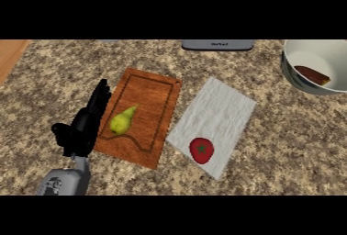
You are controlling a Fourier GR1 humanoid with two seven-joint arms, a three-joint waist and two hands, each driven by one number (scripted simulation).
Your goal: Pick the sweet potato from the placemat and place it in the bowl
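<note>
Sweet potato (312, 75) already sits in the bowl (308, 51), placemat (218, 108) holds only a tomato (201, 150), left hand (82, 128) open-fingered beside the cutting board (146, 98), right hand out of view, so looks done: just keep clear of the bowl.

You'll find the sweet potato (312, 75) already inside the bowl (303, 49): a reddish-brown, elongated piece lying slantwise low against the bowl's inner wall, towards its left side. Your bowl is white, round and upright, sitting at the far right of the scene, with its right side cut off by the view's edge. The placemat (218, 103), a pale grey rectangle turned at an angle, lies flat to the bowl's near left, apart from it
</note>
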